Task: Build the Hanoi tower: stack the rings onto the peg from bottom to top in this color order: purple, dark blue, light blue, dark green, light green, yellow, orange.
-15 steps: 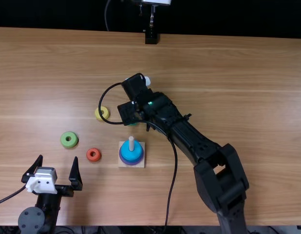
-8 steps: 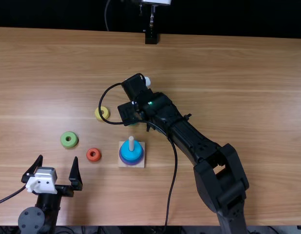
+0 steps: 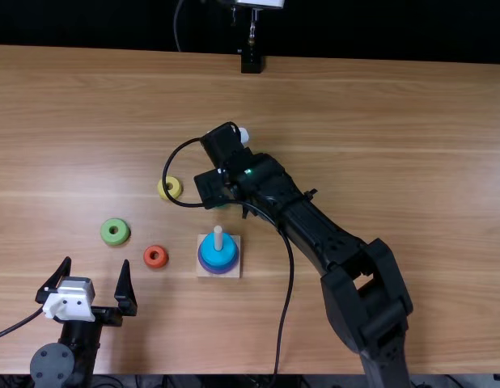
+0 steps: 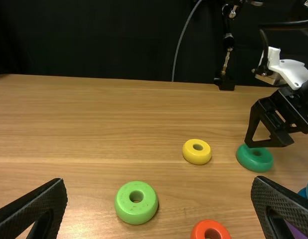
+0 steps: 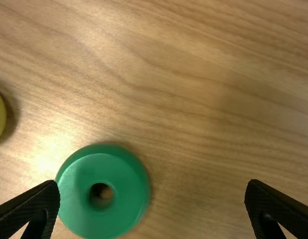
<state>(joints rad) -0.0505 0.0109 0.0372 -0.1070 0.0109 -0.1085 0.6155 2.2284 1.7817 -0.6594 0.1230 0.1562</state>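
Trouble from here would prob. be a lopsided grasp: the glossy round dark green ring [image 5: 130, 199] lies between the spread fingers of the right pincer [image 5: 153, 183], but much closer to one than the other. Closing w/o re-centring could make that near finger shove or tip it, or land on its rim if the pincer comes down as it is. Other risk, the black cable loop [image 3: 193, 204] passes over or beside the small round yellow ring [image 4: 196, 157] in the top view; can't tell if they touch, but a low wrist swing might drag it. Later, a tilted hold could catch the rim on the pale upright peg [image 3: 218, 236] & jam.

Right pincer is released, nothing in it; left pincer [image 4: 159, 180] likewise, fingers wide apart & empty.

Dark green ring sits on the light brown wooden worktop [image 3: 379, 129], beyond the square pale base [image 3: 236, 270] as seen from the near edge, w/ yellow off to one side. It lies flat, hole facing up. Being round it has no long axis in plan; the line thru its hole runs vertical, same as the peg's, so prob. no turning needed, just a level lift & carry onto the round light blue ring [image 3: 227, 255].
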